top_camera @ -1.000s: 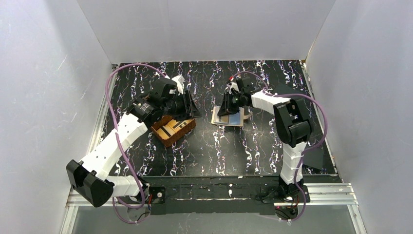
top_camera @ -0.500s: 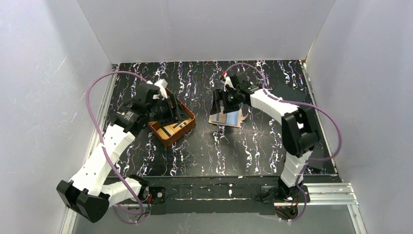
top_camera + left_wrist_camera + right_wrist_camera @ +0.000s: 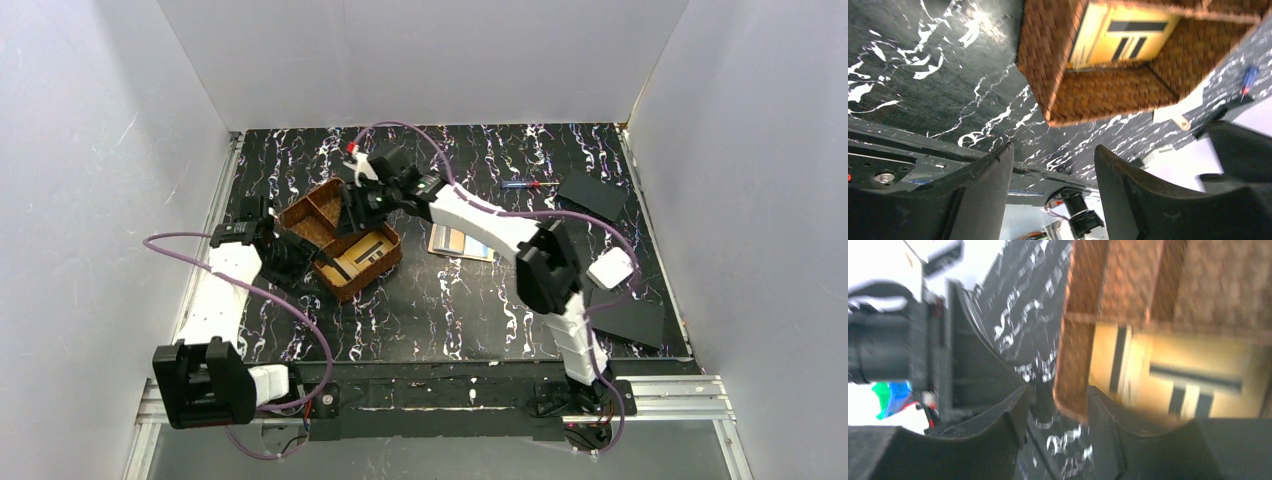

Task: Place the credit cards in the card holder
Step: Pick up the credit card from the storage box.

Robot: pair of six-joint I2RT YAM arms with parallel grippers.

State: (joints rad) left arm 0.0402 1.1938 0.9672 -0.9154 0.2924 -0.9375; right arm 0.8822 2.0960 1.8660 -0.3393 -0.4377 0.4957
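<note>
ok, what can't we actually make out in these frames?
- Top view: beige folding card holder, slot contents too small; right arm covers part.
- Right wrist view: gold black-striped card in brown woven tray, smeared by motion blur.
- Left wrist view: tray's far compartment cut off by top edge.

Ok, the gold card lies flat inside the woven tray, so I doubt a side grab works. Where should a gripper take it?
Probably from straight above: the walls of the woven tray close off every side. The gold card lies flat on its floor, so tip one edge up against a wall, then pinch that raised edge.
</note>
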